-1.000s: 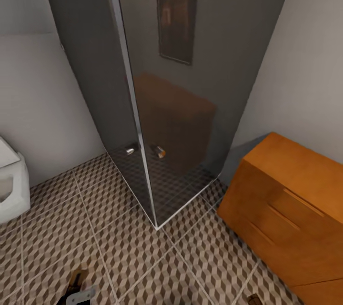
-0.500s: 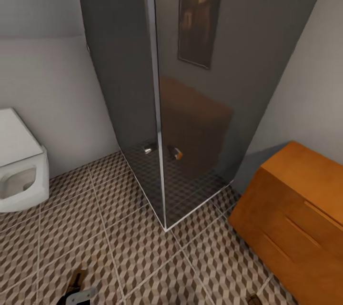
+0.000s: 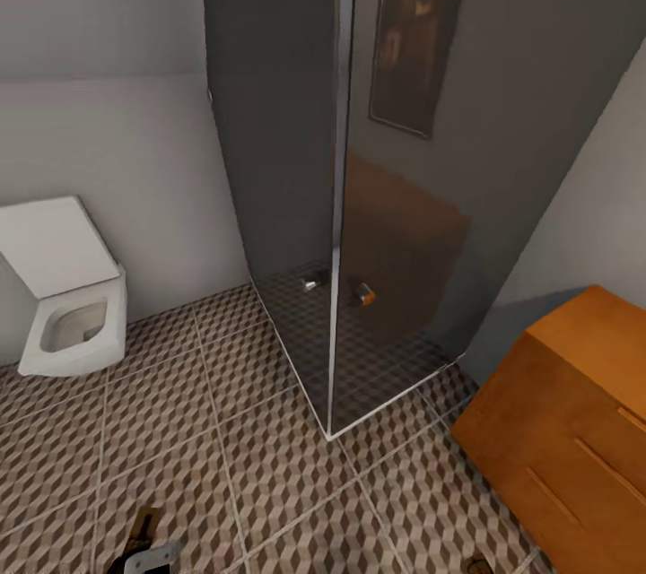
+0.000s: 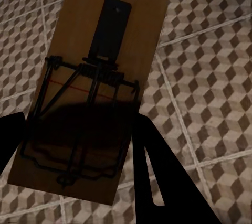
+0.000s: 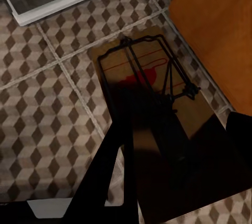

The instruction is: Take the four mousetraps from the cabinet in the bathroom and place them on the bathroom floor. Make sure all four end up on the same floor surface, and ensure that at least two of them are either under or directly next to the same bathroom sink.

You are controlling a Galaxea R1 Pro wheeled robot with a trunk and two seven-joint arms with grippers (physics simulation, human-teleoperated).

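One flat tan wooden mousetrap with dark wire spring [image 4: 92,98] is clamped in the left gripper [image 4: 79,145]; a second such trap [image 5: 152,103] is held in the right gripper [image 5: 173,156], above cube-patterned tile floor [image 3: 269,466]. Judged light, rigid; board edges are gripped, sprung wire avoided.

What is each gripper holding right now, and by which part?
Left gripper clamps a mousetrap by its wire-frame end. Right gripper holds another mousetrap by its near end.
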